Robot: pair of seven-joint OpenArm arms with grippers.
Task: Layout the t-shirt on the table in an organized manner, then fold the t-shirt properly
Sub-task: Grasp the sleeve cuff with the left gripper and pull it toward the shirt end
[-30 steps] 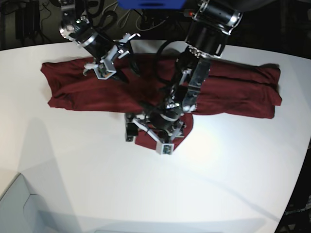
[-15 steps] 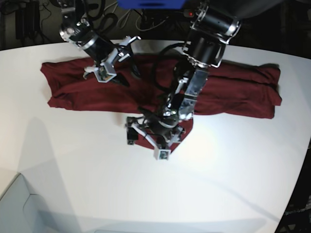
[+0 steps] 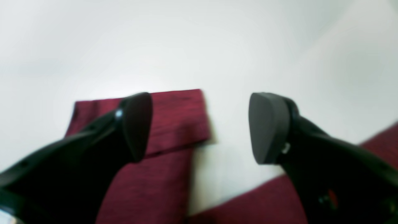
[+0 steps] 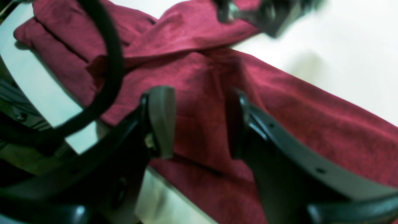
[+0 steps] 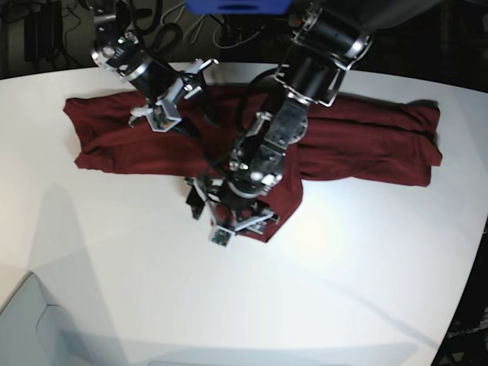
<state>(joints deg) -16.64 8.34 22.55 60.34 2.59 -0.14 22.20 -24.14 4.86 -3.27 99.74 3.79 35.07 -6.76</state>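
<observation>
The dark maroon t-shirt [image 5: 366, 145] lies stretched sideways across the back half of the white table [image 5: 114, 252], with one sleeve flap hanging toward the front at the middle. My left gripper [image 5: 210, 217] reaches down onto that flap. In the left wrist view its fingers [image 3: 136, 124] stand apart; the sleeve cuff [image 3: 180, 118] lies under the left one and bare table shows in the gap, so the left gripper [image 3: 200, 127] is open. My right gripper [image 5: 194, 122] hovers over the shirt's left part. It stands open [image 4: 199, 124], with shirt fabric [image 4: 311, 124] below it.
A black cable [image 4: 112, 62] loops across the right wrist view. Dark equipment and cables [image 5: 46, 30] sit behind the table's back edge. A pale grey surface [image 5: 30, 328] fills the lower left corner. The table's curved edge runs down the right side [image 5: 476, 252].
My left gripper has slid toward the base view's left along the sleeve flap, and its jaws have narrowed somewhat. The right arm has barely shifted.
</observation>
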